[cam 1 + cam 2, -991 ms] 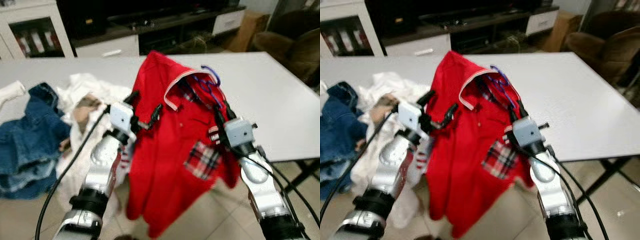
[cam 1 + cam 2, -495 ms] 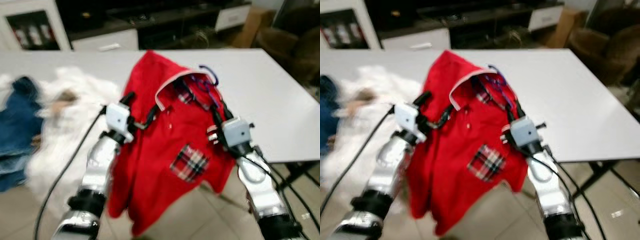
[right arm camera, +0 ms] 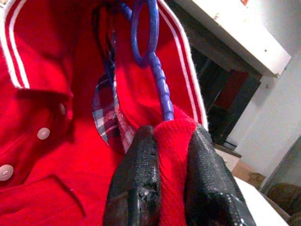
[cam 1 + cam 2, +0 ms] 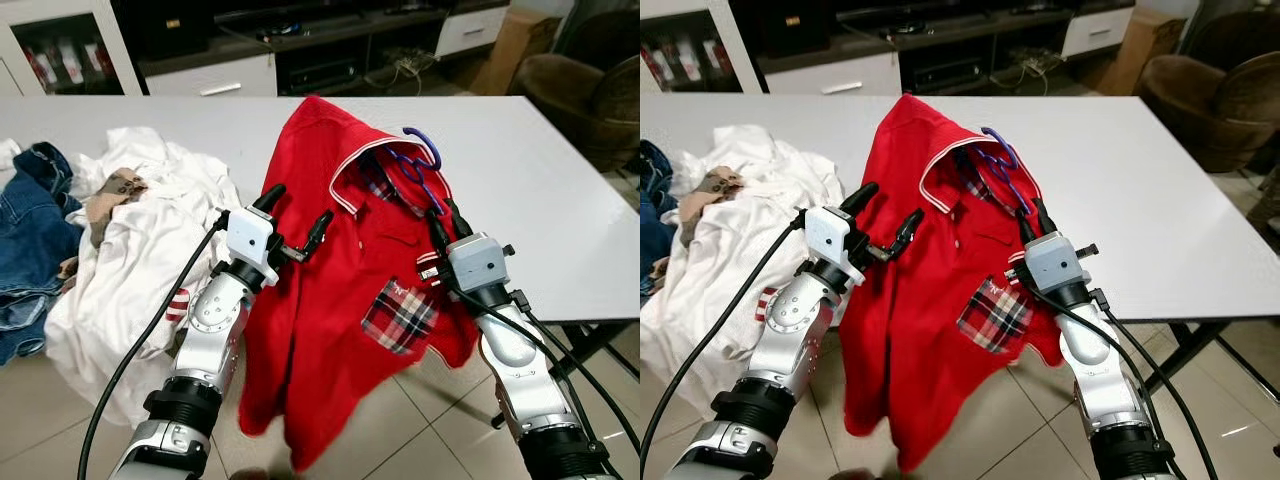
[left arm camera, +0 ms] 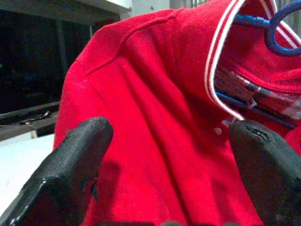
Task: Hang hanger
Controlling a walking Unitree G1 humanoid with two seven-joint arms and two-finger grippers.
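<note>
Since a second ago your camera has steadied; both arms keep the same pose. Your right gripper (image 3: 171, 181) stays pinched shut on the red polo shirt with a plaid chest pocket (image 4: 340, 300) at its shoulder, together with an arm of the blue plastic hanger (image 4: 420, 165) in the collar, above the white table's (image 4: 540, 200) near edge. Your left gripper (image 4: 295, 215) stands wide open, empty, at the shirt's left shoulder. No writing is legible. White clothes (image 4: 130, 240) and blue jeans (image 4: 30, 240) lie left.

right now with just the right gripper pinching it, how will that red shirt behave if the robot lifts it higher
The red shirt will probably stay floppy: it hangs in loose folds below the table edge. It may swing or slide, since the right gripper pinches only a fold of fabric with the blue hanger's arm inside it. The open left gripper gives no support.
</note>
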